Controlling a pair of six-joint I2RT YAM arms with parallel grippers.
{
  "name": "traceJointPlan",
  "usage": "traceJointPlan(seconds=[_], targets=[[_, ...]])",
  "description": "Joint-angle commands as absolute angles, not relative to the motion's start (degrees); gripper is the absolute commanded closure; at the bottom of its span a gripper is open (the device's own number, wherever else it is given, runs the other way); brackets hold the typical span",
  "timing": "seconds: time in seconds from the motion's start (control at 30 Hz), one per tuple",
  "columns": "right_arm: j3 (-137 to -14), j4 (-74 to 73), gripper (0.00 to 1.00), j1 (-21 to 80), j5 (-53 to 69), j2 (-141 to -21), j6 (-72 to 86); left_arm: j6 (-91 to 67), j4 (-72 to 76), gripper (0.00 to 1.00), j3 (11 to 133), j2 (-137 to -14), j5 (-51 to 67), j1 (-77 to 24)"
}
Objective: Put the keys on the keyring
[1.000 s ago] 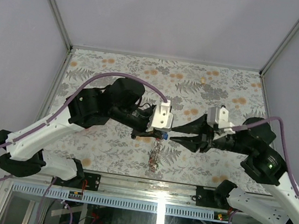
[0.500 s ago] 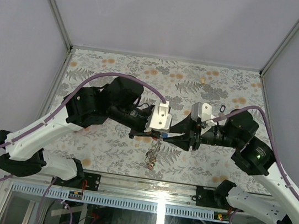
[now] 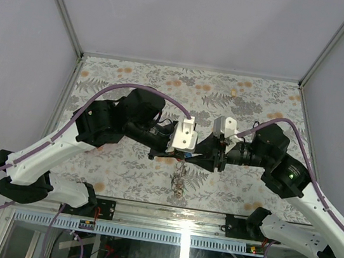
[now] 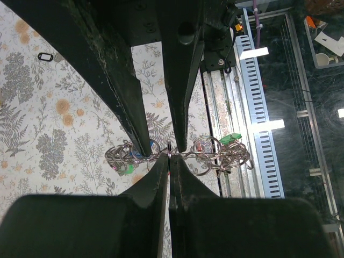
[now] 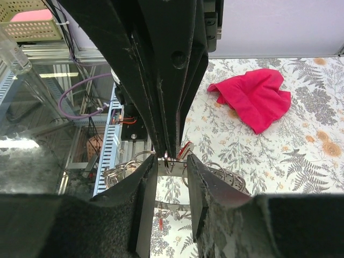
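A bunch of keys [image 3: 177, 180] on small silver rings hangs above the floral table between both arms. My left gripper [image 4: 170, 160] is shut on the thin metal keyring [image 4: 170, 152], seen edge-on at its tips, with ringed keys [image 4: 215, 156] and green and blue tags strung to either side. My right gripper [image 5: 171, 161] faces it, open. Its fingers [image 4: 134, 118] straddle the left fingertips [image 5: 166, 107] and the held ring. In the top view the two grippers [image 3: 182, 160] [image 3: 201, 161] meet tip to tip.
A magenta cloth [image 5: 255, 97] lies on the table beyond the left arm. A loose black tag [image 3: 255, 123] and a small cream piece [image 3: 234, 93] lie further back. The table's near edge and slotted metal rail [image 4: 258, 140] run right under the keys.
The right arm has moved left until its fingers straddle the left gripper's tips. The hanging key bundle has swung slightly. The left gripper has stayed shut in place.
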State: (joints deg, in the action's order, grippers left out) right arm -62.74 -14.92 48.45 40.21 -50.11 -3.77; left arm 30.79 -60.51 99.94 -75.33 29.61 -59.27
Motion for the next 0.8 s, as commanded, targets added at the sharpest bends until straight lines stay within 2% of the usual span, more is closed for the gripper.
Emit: traceJointPlan(seconds=[0.0, 0.23, 0.37, 0.47, 0.6, 0.63, 0.77], targets=[[-62.68, -14.00, 0.66, 48.69, 41.40, -50.61, -4.50, 31.61, -58.18, 1.00, 101.98, -74.79, 29.62, -59.59], [-62.45, -14.19, 0.77, 48.70, 41.16, -50.91, -4.58, 31.55, -58.18, 1.00, 102.01, -74.64, 29.36, -59.58], [-62.42, -14.70, 0.86, 48.70, 40.64, -51.05, -4.77, 31.48, -58.18, 1.00, 102.08, -74.53, 29.09, -59.56], [-62.72, -16.09, 0.98, 48.72, 40.27, -51.38, -5.38, 31.31, -57.86, 1.00, 101.92, -74.45, 28.96, -59.57], [-63.05, -16.15, 1.00, 48.73, 39.54, -50.48, -5.63, 30.77, -56.69, 1.00, 101.18, -73.86, 28.31, -59.59], [-62.92, -15.78, 1.00, 48.75, 38.92, -49.93, -5.63, 30.50, -56.18, 0.99, 100.80, -73.57, 28.15, -59.59], [-62.06, -13.08, 1.00, 48.69, 37.16, -47.16, -5.38, 28.80, -52.62, 0.77, 97.91, -71.16, 27.14, -59.58]])
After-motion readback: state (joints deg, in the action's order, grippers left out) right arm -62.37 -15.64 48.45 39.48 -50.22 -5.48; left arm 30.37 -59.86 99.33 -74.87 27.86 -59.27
